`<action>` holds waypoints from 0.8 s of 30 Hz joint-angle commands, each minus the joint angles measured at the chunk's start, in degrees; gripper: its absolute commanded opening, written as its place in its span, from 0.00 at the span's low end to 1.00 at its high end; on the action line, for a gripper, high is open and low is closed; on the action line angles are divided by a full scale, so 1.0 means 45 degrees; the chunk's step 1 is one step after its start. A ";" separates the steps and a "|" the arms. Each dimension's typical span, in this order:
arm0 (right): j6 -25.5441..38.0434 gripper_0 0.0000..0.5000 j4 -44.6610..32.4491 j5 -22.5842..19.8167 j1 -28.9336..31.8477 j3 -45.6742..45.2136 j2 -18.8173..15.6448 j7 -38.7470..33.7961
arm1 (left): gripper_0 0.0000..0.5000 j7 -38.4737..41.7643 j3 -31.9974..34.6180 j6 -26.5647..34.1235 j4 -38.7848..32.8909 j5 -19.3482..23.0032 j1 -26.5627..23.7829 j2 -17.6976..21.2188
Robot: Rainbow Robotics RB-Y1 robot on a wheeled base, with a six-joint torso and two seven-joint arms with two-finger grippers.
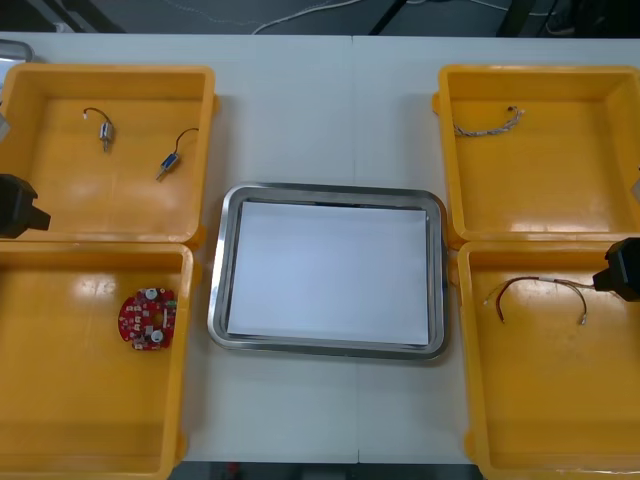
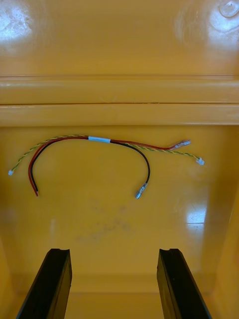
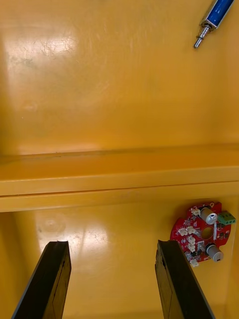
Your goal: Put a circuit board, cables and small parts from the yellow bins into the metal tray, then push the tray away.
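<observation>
The metal tray [image 1: 218,300], white inside, lies between the yellow bins with nothing in it. A round red circuit board [image 1: 147,318] rests in the near left bin [image 1: 60,400]. My left gripper [image 3: 112,284] hovers open over that bin's far wall, the circuit board [image 3: 203,239] just beyond one fingertip. My right gripper [image 2: 114,284] stands open above the near right bin [image 1: 560,400]. The red and yellow cable [image 2: 99,140] lies on the bin floor ahead of its fingers and shows again as the cable [image 1: 540,290] at the right.
The far left bin [image 1: 30,90] holds two small metal parts [image 1: 104,130] [image 1: 170,162]; the blue one [image 3: 214,17] lies past the wall. A twisted cable [image 1: 488,123] lies in the far right bin [image 1: 560,190]. Both arms sit at the table's outer edges.
</observation>
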 commanded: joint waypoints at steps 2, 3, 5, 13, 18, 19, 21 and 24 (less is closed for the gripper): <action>-0.0089 1.00 -0.0345 0.0083 0.0172 -0.0388 0.0088 0.0221 | 1.00 0.0558 0.0347 0.0104 -0.0372 -0.0107 0.0145 -0.0061; -0.0089 1.00 -0.0345 0.0083 0.0172 -0.0388 0.0088 0.0221 | 1.00 0.0558 0.0347 0.0104 -0.0372 -0.0107 0.0145 -0.0061; -0.0089 1.00 -0.0345 0.0083 0.0172 -0.0388 0.0088 0.0221 | 1.00 0.0558 0.0347 0.0104 -0.0372 -0.0107 0.0145 -0.0061; -0.0089 1.00 -0.0345 0.0083 0.0172 -0.0388 0.0088 0.0221 | 1.00 0.0558 0.0347 0.0104 -0.0372 -0.0107 0.0145 -0.0061; -0.0089 1.00 -0.0345 0.0083 0.0172 -0.0388 0.0088 0.0221 | 1.00 0.0558 0.0347 0.0104 -0.0372 -0.0107 0.0145 -0.0061; -0.0089 1.00 -0.0345 0.0083 0.0172 -0.0388 0.0088 0.0221 | 1.00 0.0558 0.0347 0.0104 -0.0372 -0.0107 0.0145 -0.0061; -0.0089 1.00 -0.0345 0.0083 0.0172 -0.0388 0.0088 0.0221 | 1.00 0.0558 0.0347 0.0104 -0.0372 -0.0107 0.0145 -0.0061; -0.0089 1.00 -0.0345 0.0083 0.0172 -0.0388 0.0088 0.0221 | 1.00 0.0558 0.0347 0.0104 -0.0372 -0.0107 0.0145 -0.0061</action>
